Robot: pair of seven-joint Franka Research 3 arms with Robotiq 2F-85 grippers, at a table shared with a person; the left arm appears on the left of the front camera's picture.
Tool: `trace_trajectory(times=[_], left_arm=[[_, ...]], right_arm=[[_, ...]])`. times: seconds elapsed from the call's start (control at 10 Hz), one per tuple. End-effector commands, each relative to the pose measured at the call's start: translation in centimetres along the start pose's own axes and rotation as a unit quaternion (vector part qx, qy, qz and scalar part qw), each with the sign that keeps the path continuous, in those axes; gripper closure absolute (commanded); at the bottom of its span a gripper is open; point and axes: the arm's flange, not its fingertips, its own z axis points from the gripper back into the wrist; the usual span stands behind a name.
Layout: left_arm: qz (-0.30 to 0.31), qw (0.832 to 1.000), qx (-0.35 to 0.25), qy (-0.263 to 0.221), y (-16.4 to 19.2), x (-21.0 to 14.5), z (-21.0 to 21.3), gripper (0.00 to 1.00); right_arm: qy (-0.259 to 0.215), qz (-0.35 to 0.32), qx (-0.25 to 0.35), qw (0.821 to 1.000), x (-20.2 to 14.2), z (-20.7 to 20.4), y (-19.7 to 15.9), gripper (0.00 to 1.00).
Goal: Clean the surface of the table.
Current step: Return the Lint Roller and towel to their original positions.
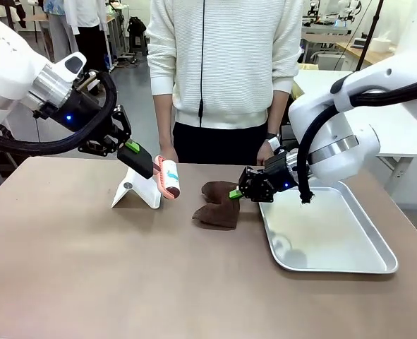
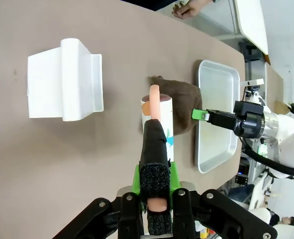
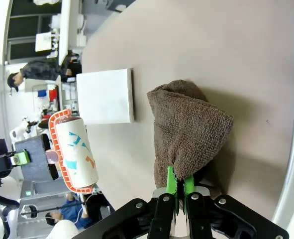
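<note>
The tan-brown table (image 1: 109, 282) spreads across the front view. My left gripper (image 1: 149, 167) is shut on the black handle of a lint roller (image 1: 170, 176), held well above the table beside a white stand (image 1: 136, 188). In the left wrist view the roller (image 2: 156, 112) sticks out past the fingers (image 2: 154, 149) toward the brown cloth (image 2: 184, 99). My right gripper (image 1: 235, 193) is shut on the right edge of that cloth (image 1: 219, 205), which lies crumpled on the table. The right wrist view shows the green pads (image 3: 172, 180) pinching the cloth (image 3: 191, 129).
A shiny metal tray (image 1: 335, 233) lies at the right, close behind my right gripper. A person in a white sweater stands at the far edge, one hand (image 1: 268, 150) near the table. The white stand (image 3: 107, 97) sits left of the cloth.
</note>
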Motion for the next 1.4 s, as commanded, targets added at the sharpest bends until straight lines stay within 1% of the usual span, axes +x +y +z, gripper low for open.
trace_trajectory(times=[0.0, 0.1, 0.2, 0.3, 0.5, 0.7, 0.8, 0.9, 1.1, 1.3], left_arm=[[-0.003, 1.0, 0.017, -0.01, -0.6, 0.7, 0.3, 0.78], [-0.003, 0.999, 0.028, -0.018, -1.6, 1.5, 0.4, 0.78], [-0.001, 0.998, 0.044, -0.033, -2.7, 2.3, 0.4, 0.78], [0.007, 0.997, 0.069, -0.04, -3.9, 3.6, -0.1, 0.78], [0.038, 0.992, 0.108, -0.057, -4.8, 5.3, -1.3, 0.78], [0.047, 0.99, 0.126, -0.033, -4.5, 5.8, -2.4, 0.78], [0.029, 0.99, 0.137, 0.0, -4.1, 6.0, -2.7, 0.78], [0.011, 0.988, 0.153, 0.007, -3.7, 6.3, -2.9, 0.78], [-0.018, 0.987, 0.159, 0.012, -2.9, 7.0, -3.4, 0.78], [-0.034, 0.987, 0.154, 0.041, -2.0, 8.4, -4.1, 0.78]], right_arm=[[0.0, -0.003, -0.017, 1.0, 0.3, -0.5, 0.6, 0.95], [0.009, -0.005, -0.025, 1.0, 0.5, -1.0, 1.0, 0.95], [0.006, -0.015, -0.042, 0.999, 0.7, -1.4, 1.4, 0.95], [0.0, -0.029, -0.071, 0.997, 0.9, -1.7, 1.9, 0.95], [-0.014, -0.036, -0.119, 0.992, 0.8, -1.4, 3.1, 0.95], [-0.026, -0.038, -0.145, 0.988, 1.2, -1.1, 4.0, 0.95], [-0.022, -0.037, -0.153, 0.987, 1.6, -1.2, 4.2, 0.95], [-0.019, -0.039, -0.157, 0.987, 1.8, -1.5, 4.2, 0.95], [-0.004, -0.04, -0.152, 0.988, 1.6, -2.3, 4.0, 0.95], [0.007, -0.046, -0.153, 0.987, 1.6, -3.1, 3.5, 0.95]])
